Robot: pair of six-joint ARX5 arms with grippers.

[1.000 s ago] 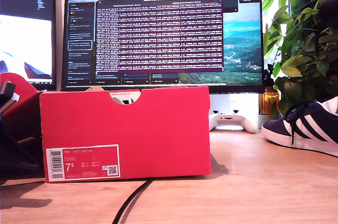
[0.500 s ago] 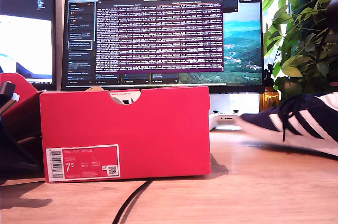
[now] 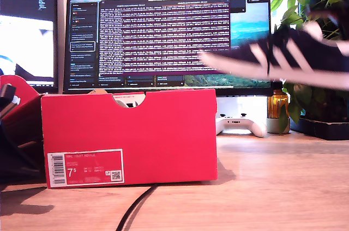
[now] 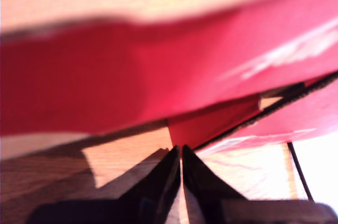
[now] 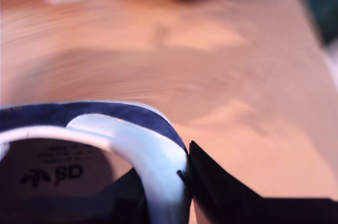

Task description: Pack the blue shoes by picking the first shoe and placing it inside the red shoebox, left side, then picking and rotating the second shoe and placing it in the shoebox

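The second gripper (image 5: 182,182) is pinching the white heel collar of a blue shoe (image 3: 283,56), which is hanging blurred in the air at the exterior view's right, above the red shoebox (image 3: 131,135). The first gripper (image 4: 181,174) is sitting with jaws together, empty, beside red cardboard. The box label (image 3: 85,168) is showing "7.5"; the insole is showing a trefoil logo.

My first gripper (image 4: 181,182) with dark jaws pressed together, blurred red shoebox (image 4: 105,76) close ahead, wooden tabletop (image 4: 127,152) beneath
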